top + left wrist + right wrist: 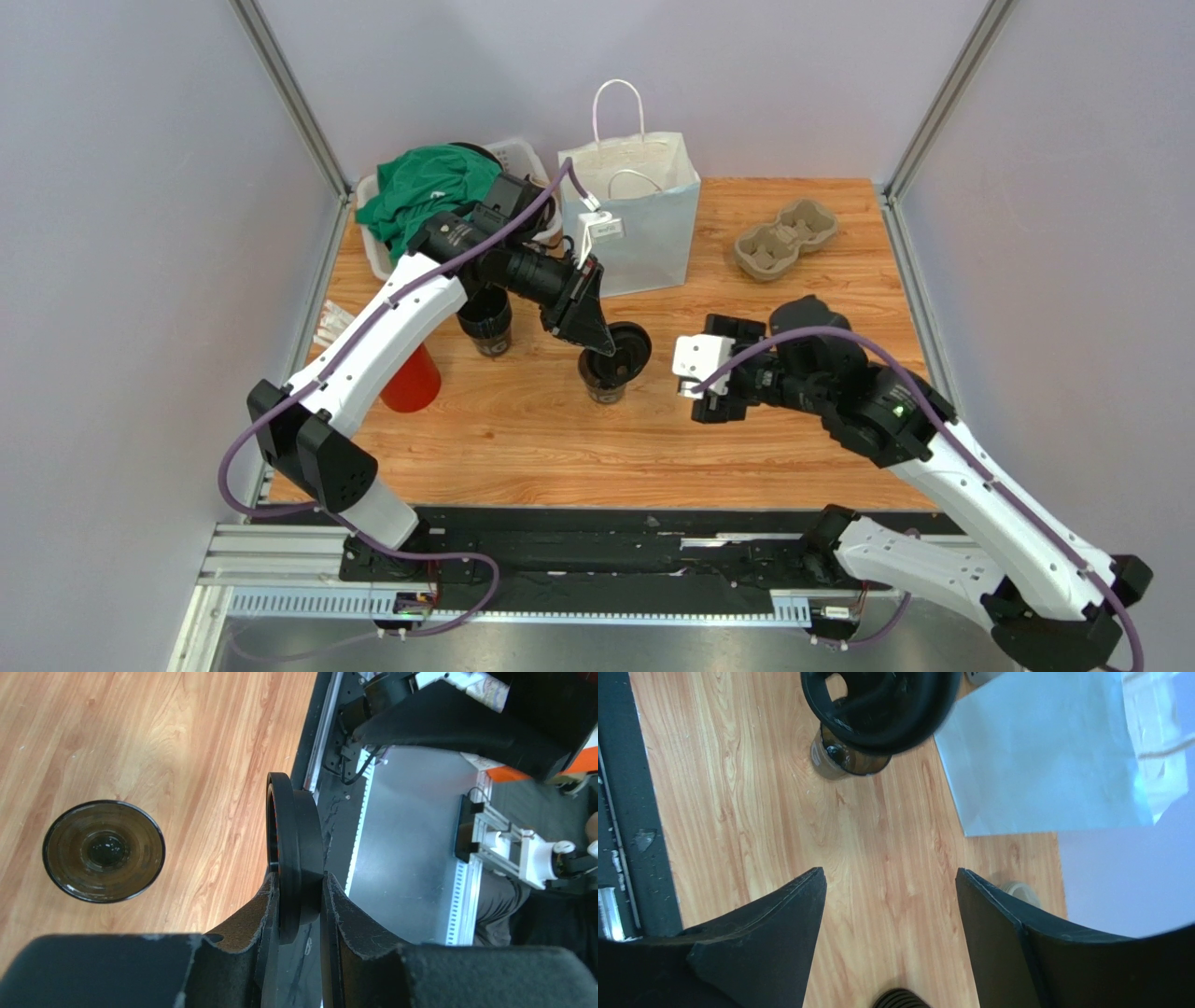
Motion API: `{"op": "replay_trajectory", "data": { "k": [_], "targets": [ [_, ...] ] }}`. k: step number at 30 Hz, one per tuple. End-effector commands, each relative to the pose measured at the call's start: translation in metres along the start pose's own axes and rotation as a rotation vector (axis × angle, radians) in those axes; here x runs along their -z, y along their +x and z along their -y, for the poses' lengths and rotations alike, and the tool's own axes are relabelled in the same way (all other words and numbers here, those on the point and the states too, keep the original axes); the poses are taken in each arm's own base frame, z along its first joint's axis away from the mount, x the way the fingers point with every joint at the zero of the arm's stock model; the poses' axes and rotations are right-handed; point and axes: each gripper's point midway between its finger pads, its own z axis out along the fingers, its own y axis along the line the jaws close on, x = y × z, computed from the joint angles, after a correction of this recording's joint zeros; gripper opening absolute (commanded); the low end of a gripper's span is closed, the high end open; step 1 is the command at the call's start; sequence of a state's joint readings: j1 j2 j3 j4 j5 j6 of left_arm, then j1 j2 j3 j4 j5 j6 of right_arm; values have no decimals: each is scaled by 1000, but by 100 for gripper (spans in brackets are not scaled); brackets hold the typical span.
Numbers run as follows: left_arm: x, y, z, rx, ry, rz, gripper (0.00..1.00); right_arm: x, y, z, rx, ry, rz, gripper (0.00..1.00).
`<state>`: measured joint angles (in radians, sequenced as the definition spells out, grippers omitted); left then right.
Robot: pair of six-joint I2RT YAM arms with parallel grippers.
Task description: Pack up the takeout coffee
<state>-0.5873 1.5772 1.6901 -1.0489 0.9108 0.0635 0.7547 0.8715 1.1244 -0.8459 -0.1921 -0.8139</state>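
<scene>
The takeout coffee cup [603, 382] stands uncovered on the wooden table in front of the white bag; it shows from above as a dark round mouth [104, 851]. Its black round lid [295, 855] is held edge-on by my left gripper [300, 894], which is shut on it. The lid [627, 343] hovers tilted well above the cup's rim. My right gripper [690, 373] is to the right of the cup, apart from it. In the right wrist view it [889, 876] stands open over bare wood, with the lid [882, 707] and cup [844, 759] ahead.
A white paper bag [638, 210] with handles stands behind the cup. A cardboard cup carrier [786, 238] lies at the back right. A red cup [411, 381] and a black ribbed object [487, 328] stand under the left arm. A bin with green cloth [428, 189] is at the back left.
</scene>
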Motion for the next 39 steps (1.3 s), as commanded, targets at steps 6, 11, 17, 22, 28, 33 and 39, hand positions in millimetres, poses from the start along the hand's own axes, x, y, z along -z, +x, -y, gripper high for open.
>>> {"op": "replay_trajectory", "data": {
  "k": [6, 11, 17, 22, 28, 33, 39],
  "targets": [
    [-15, -4, -16, 67, 54, 4, 19, -23, -47, -9, 161, 3, 65, 62],
    [-25, -6, -27, 96, 69, -19, 18, -32, -57, -33, 205, -63, 81, 57],
    [-31, -7, -33, 109, 92, -37, 17, -45, -47, -41, 220, -36, 71, 56],
    [-29, -8, -28, 96, 113, -34, 15, -65, -32, -47, 224, -2, 61, 56],
    [-24, -6, -22, 72, 107, -22, 15, -73, -45, -39, 202, 56, 103, 54],
    [-23, -5, -21, 65, 101, -20, 15, -76, -49, -37, 205, 62, 101, 51],
    [-22, -5, -19, 59, 108, -19, 15, -86, -42, -39, 226, 81, 83, 46]
  ]
}}
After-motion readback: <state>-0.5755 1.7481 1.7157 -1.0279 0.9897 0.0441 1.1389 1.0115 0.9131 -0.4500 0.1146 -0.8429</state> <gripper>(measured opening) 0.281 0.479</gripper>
